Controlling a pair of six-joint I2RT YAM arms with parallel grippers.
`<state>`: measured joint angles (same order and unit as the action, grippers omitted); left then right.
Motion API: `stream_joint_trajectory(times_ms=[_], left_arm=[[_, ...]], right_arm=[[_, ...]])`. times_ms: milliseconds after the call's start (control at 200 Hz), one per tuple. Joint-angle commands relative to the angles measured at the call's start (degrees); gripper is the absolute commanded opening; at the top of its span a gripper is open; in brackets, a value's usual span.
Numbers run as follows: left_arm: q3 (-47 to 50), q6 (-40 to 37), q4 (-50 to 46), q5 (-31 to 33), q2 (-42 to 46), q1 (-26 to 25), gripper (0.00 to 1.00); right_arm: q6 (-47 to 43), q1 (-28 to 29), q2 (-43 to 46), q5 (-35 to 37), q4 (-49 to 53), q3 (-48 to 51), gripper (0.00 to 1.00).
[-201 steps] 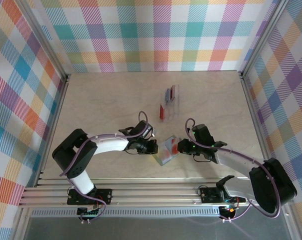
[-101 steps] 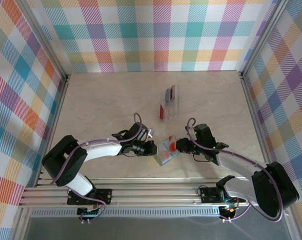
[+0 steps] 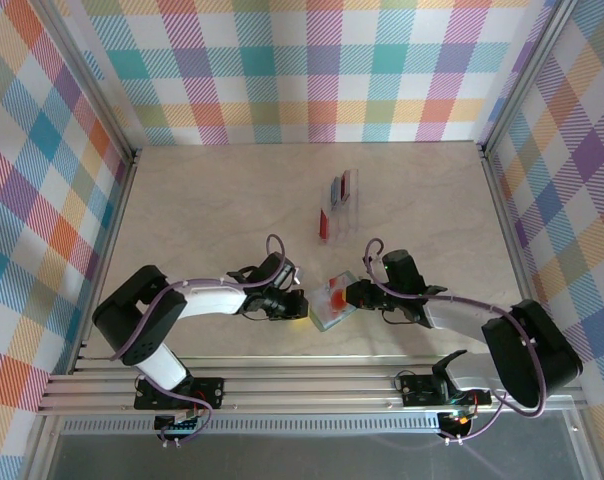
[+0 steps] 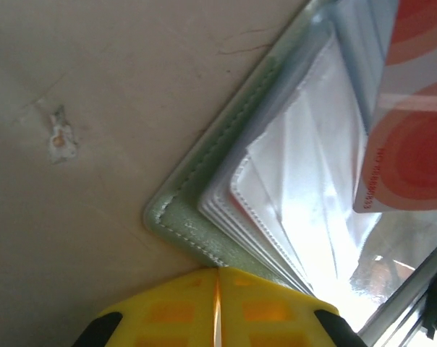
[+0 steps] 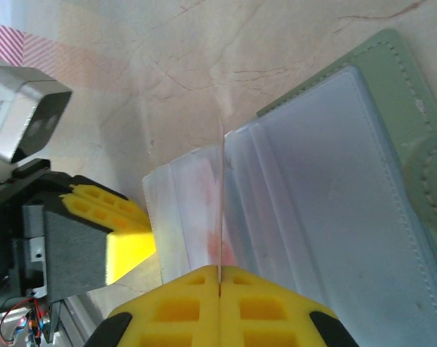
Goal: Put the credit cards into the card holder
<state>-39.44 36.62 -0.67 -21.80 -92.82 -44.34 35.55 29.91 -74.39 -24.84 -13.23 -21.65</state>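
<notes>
The sage-green card holder [image 3: 325,316] lies open near the table's front, its clear inner pockets [image 4: 305,188] fanned up. My left gripper [image 3: 298,305] is shut, its yellow fingertips [image 4: 218,289] against the holder's green left edge [image 4: 176,218] with nothing between them. My right gripper [image 3: 355,293] is shut on the pale card with the orange-red round mark [image 3: 337,296]. That card [image 5: 220,195] shows edge-on, reaching in among the pockets [image 5: 291,195]. The card's printed face [image 4: 410,144] hangs over the pockets. A red card [image 3: 324,224] and a blue card [image 3: 334,189] stand farther back.
A clear plastic rack [image 3: 344,202] holds the far cards at mid-table, behind the holder. Plaid walls with metal frame posts [image 3: 132,160] close in the table on three sides. A small chipped mark [image 4: 59,139] scars the tabletop left of the holder.
My right gripper has carried the pale card leftward over the open holder. My left gripper has edged toward the table's front and sits against the holder's left edge.
</notes>
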Motion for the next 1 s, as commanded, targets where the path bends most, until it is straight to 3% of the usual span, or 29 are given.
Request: stream_joint_trajectory(times_ms=[0, 565, 995], left_arm=[[0.45, 0.37, 0.26, 2.01, -2.22, 1.47, 0.1], [-5.97, -1.46, -3.78, 3.26, -8.38, 6.96, 0.08], [-16.88, -5.49, -10.63, 3.2, -14.27, 9.24, 0.08]], right_arm=[[-0.97, 0.32, -1.26, -2.09, -2.06, 0.99, 0.0], [0.1, 3.48, 1.7, -1.97, 0.46, 2.14, 0.0], [4.94, 3.75, -6.31, -3.12, -8.56, 2.36, 0.0]])
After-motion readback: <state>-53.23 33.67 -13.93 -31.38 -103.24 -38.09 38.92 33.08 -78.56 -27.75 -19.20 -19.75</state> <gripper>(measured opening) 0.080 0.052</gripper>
